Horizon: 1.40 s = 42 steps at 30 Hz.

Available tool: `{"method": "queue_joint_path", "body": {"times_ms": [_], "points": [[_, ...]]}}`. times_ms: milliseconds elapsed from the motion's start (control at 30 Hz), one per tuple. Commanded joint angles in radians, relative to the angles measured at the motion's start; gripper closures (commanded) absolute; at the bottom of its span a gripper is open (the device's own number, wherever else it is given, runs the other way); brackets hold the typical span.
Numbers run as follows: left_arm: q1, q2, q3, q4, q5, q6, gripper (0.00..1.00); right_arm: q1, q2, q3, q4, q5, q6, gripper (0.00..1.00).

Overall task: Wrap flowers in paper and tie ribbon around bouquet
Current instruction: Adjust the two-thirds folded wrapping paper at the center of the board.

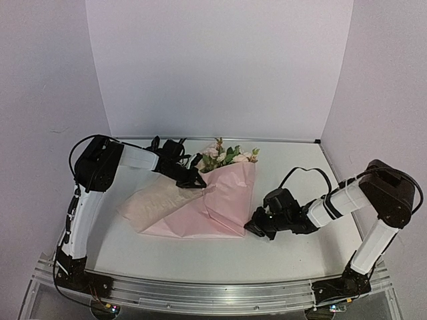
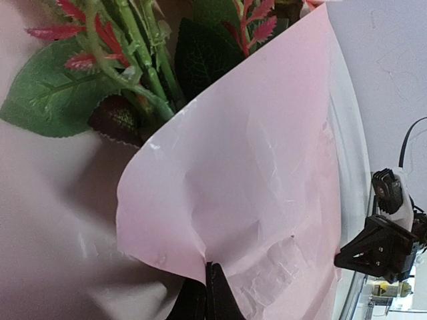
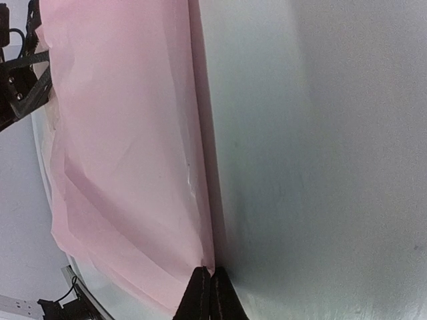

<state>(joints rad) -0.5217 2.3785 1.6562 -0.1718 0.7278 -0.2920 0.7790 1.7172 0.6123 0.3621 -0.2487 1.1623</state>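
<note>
**Fig.** Both arms pinching the paper (image 1: 225, 200). The sheet lay partly folded on the surface (image 1: 300, 257). The flowers (image 1: 225, 155) emerged at its far end, blossoms toward the back wall, so the bundle's long axis ran roughly far to near. My left jaws were shut on the paper's upper edge, just beside the stems and left of the bunch. My right jaws were shut on the sheet's near right corner. The paper therefore lay to their left, and its fold line ran straight away from them. I judged the right arm nearer the loose flap, which would have to travel leftward across that axis. No ribbon was visible.
</note>
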Motion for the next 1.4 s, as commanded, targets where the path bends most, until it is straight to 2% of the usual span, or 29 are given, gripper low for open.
{"method": "queue_joint_path", "body": {"times_ms": [0, 133, 200, 333, 467, 567, 633, 833, 967, 1367], "points": [[0.006, -0.037, -0.046, 0.03, 0.006, 0.009, 1.0, 0.08, -0.041, -0.023, -0.08, 0.067, 0.077, 1.0], [0.005, -0.044, -0.069, 0.048, 0.013, 0.009, 1.0, 0.124, -0.044, 0.001, -0.111, 0.091, 0.094, 1.0], [0.005, -0.045, -0.071, 0.051, 0.024, 0.016, 1.0, 0.131, -0.064, 0.013, -0.168, 0.11, 0.073, 0.9], [0.005, -0.044, -0.066, 0.049, 0.053, 0.038, 1.0, 0.136, -0.147, 0.056, -0.338, 0.159, -0.013, 0.6], [0.005, -0.045, -0.061, 0.044, 0.077, 0.056, 1.0, 0.149, -0.216, 0.201, -0.582, 0.183, -0.172, 0.51], [0.005, -0.044, -0.056, 0.037, 0.091, 0.069, 1.0, 0.15, -0.173, 0.333, -0.692, 0.176, -0.286, 0.54], [0.005, -0.043, -0.05, 0.032, 0.096, 0.075, 1.0, 0.15, -0.105, 0.416, -0.707, 0.149, -0.333, 0.58], [0.005, -0.035, -0.022, 0.006, 0.104, 0.093, 1.0, 0.155, 0.115, 0.607, -0.694, 0.065, -0.394, 0.77], [0.004, -0.029, -0.006, -0.013, 0.103, 0.104, 1.0, 0.161, 0.212, 0.676, -0.669, 0.019, -0.391, 0.86], [0.005, -0.015, 0.026, -0.059, 0.074, 0.108, 1.0, 0.197, 0.33, 0.737, -0.643, 0.027, -0.389, 0.85]]}}
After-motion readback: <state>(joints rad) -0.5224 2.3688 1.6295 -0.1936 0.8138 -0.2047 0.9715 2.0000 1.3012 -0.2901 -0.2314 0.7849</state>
